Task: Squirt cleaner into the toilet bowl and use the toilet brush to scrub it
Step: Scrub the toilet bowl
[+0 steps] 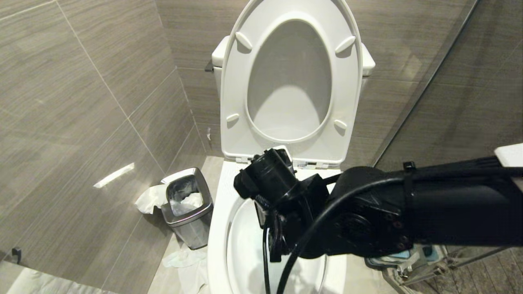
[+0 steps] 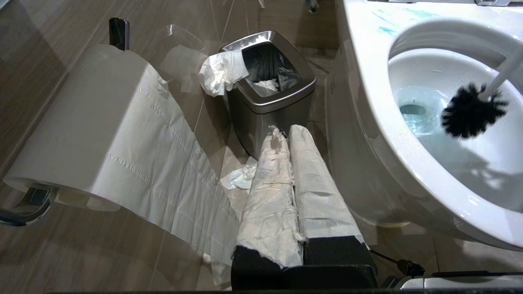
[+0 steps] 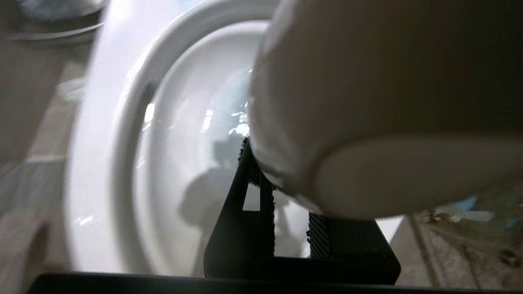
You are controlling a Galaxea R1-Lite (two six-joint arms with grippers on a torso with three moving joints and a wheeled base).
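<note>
**Brush head inside the open toilet bowl**

Bathroom corner, grey-brown tiled walls. White toilet bowl (image 1: 218,228) at centre, seat and lid (image 1: 291,81) tipped up against the cistern. Right arm stretched in from the right across the bowl, right gripper (image 3: 282,192) over the basin, black fingers (image 3: 239,228) clamped on the thick white handle of the toilet brush (image 2: 470,110); handle filling most of the right wrist view, close and blurred. From the left wrist view, black bristle head down inside the basin, above the water, near the far inner wall, slim white shaft slanting up and away toward the rim. Whether bristles touch the ceramic: cannot tell. Cleaner (image 2: 416,118) visible as pale turquoise tint in the water at the drain, plus blue-green smears on the flat rim near the hinges.

Left gripper (image 2: 288,134) low beside the toilet, outside the bowl, both fingers wrapped in white paper and pressed together, holding nothing. Just beyond its tips, small steel waste bin (image 2: 269,102) with black liner and crumpled tissue hanging over its edge. Toilet paper roll (image 2: 98,122) on a wall holder, a long strip trailing down. More crumpled tissue on the floor by the bin.
</note>
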